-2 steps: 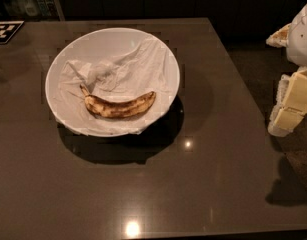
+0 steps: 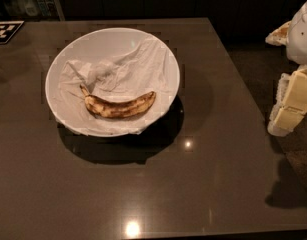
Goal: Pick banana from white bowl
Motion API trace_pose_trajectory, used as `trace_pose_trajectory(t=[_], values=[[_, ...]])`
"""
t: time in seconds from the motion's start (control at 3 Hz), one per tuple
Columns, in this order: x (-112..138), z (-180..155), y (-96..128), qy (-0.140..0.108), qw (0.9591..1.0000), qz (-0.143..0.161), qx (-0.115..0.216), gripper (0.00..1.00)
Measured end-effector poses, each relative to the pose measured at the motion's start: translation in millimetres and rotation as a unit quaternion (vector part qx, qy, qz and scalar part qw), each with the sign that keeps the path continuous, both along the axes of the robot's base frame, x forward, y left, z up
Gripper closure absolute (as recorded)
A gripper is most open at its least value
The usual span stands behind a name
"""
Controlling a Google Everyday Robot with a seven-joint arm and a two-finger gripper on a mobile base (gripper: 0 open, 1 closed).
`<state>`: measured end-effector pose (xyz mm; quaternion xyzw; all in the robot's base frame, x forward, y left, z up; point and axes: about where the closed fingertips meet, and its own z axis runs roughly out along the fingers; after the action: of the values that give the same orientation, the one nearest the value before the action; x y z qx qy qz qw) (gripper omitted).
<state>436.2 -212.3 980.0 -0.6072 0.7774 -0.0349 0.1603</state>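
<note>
White paper napkin (image 2: 128,66), all wrinkles, lines the white bowl (image 2: 108,36) on the dark glossy bench (image 2: 208,174), and there's the banana (image 2: 120,106), brown-spotted, lying curved in the near half of the bowl with its thin stem (image 2: 84,90) pointing up to the left. The pincer (image 2: 289,106) hangs at the right edge of the view, off the bench's side and well apart from the bowl; wide or narrow, I cannot tell from here. So it looks like the approach stage, nothing gripped yet. The smart play: come in from above over the fruit's thick middle, line up across its short width, and close gently. That skin looks soft, and the loose napkin beneath could snag and ride up with it.
</note>
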Motion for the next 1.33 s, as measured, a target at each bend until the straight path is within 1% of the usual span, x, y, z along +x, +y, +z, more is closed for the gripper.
trace_pose_trajectory(t=[0.33,0.67,1.0,1.33], values=[[-4.2,12.3,25.0,0.003,0.9996,0.026,-0.014,0.0],[-2.8,14.0,70.0,0.018,0.9956,0.078,-0.05,0.0],[-1.2,19.9,109.5,0.018,0.9888,0.133,-0.066,0.0],[3.1,26.7,117.6,-0.001,0.9888,0.137,-0.06,0.0]])
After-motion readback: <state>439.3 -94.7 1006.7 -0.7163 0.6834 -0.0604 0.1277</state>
